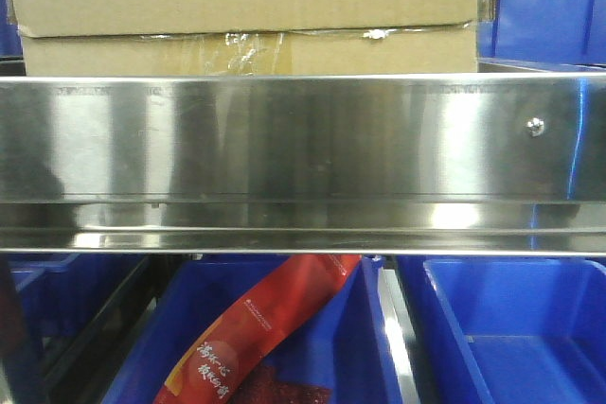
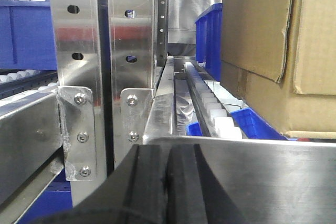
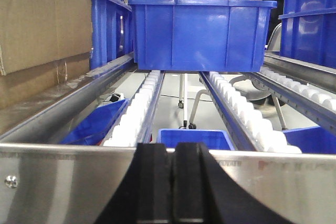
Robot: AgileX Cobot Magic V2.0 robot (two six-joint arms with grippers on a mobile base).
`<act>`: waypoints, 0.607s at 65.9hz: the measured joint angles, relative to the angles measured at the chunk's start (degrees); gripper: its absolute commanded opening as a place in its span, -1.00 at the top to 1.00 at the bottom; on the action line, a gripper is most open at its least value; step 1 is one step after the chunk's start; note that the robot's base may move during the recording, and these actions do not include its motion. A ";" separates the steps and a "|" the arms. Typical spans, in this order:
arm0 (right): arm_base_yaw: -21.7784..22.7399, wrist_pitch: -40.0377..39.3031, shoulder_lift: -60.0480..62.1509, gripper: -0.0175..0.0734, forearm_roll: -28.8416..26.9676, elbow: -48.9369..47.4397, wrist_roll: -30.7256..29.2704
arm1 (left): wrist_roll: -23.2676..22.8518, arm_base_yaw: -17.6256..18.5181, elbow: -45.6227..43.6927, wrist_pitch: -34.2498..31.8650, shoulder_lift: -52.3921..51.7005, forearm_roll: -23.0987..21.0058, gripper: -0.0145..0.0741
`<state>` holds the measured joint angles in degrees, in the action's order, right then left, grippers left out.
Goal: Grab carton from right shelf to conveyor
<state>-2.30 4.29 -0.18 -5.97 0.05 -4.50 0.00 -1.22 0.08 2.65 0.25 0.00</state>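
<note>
The brown carton [image 1: 246, 7] stands on the right shelf, above its wide steel front rail [image 1: 284, 153]; crinkled clear tape runs along its lower seam. In the left wrist view the carton [image 2: 278, 51] fills the upper right, and my left gripper [image 2: 168, 153] is shut and empty just in front of the rail [image 2: 252, 177], left of the carton. In the right wrist view the carton [image 3: 42, 30] is at the far left. My right gripper [image 3: 174, 153] is shut and empty before the rail [image 3: 68, 187], right of the carton. The conveyor is out of view.
Blue bins [image 1: 516, 328] sit on the level below, one holding a red packet [image 1: 260, 328]. Another blue bin [image 3: 202, 32] rests on the white roller tracks [image 3: 136, 114] behind the rail. Steel uprights [image 2: 105, 61] stand at the shelf's left end. A blue bin [image 1: 549, 7] is right of the carton.
</note>
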 measured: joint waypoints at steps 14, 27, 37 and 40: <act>0.00 0.00 0.00 0.76 0.00 0.00 0.00 | 0.00 0.00 0.00 0.00 0.00 0.00 0.67; 0.00 0.00 0.00 0.76 0.00 0.00 0.00 | 0.00 0.00 0.00 -0.62 0.00 0.00 0.67; 0.00 0.00 0.00 0.76 0.00 0.00 0.00 | 0.00 0.00 0.00 -1.20 0.00 0.00 0.67; 0.00 0.00 0.00 0.76 0.00 0.00 0.00 | 0.00 0.00 0.00 -1.70 -0.03 0.00 0.67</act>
<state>-2.30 4.29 -0.18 -5.97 0.05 -4.50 0.00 -1.22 0.08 0.95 0.22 0.00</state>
